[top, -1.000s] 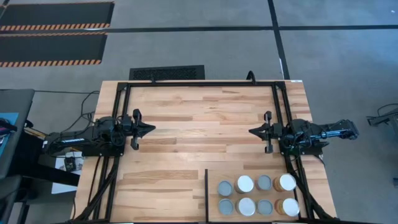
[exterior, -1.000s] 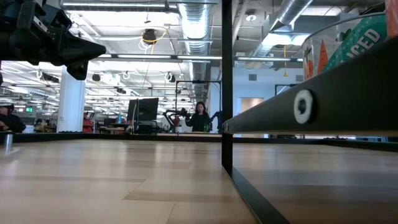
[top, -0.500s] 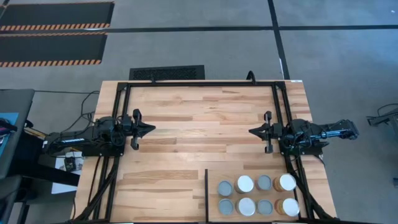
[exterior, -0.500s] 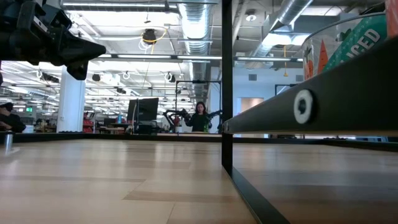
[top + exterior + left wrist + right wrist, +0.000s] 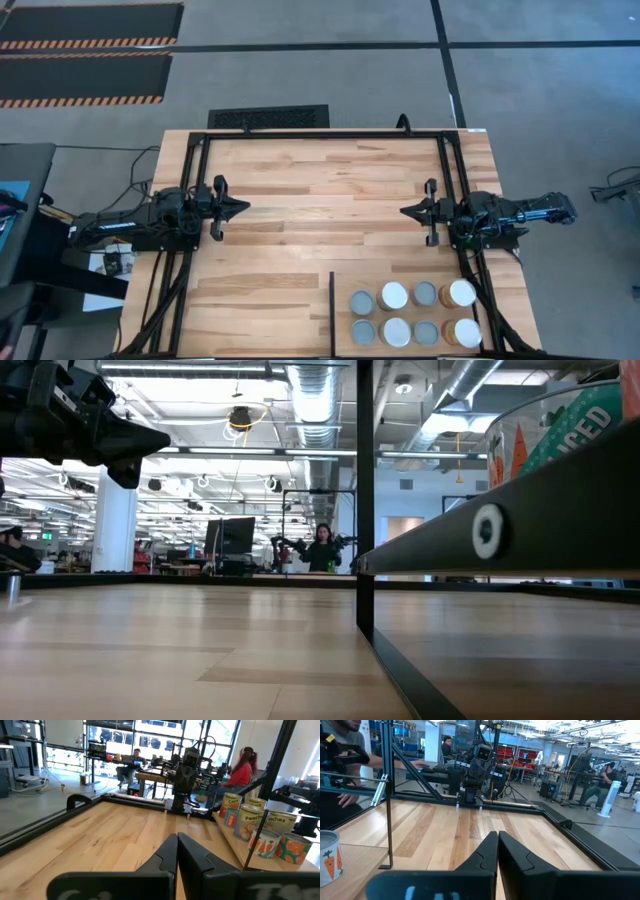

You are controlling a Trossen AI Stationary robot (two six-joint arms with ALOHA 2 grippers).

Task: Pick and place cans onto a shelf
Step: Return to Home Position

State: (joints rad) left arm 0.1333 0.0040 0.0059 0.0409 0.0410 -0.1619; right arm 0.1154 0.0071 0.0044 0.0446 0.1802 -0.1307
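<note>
Eight cans (image 5: 411, 313) with silver-grey or white tops stand upright in two rows on the shelf (image 5: 344, 281), the table's near-right section, right of the thin black divider bar (image 5: 331, 312). Several of them show in the left wrist view (image 5: 260, 827), one in the right wrist view (image 5: 327, 857). My left gripper (image 5: 244, 209) is shut and empty above the table's left side, pointing right; it also shows in the low view (image 5: 160, 437). My right gripper (image 5: 404, 212) is shut and empty above the right side, pointing left, far of the cans.
A black metal frame (image 5: 320, 134) runs round the wooden tabletop (image 5: 320, 190); bare wood lies between the two grippers. In the low view a black post (image 5: 365, 510) and a sloping black bar (image 5: 520, 520) stand close. People sit and stand in the room beyond (image 5: 242, 767).
</note>
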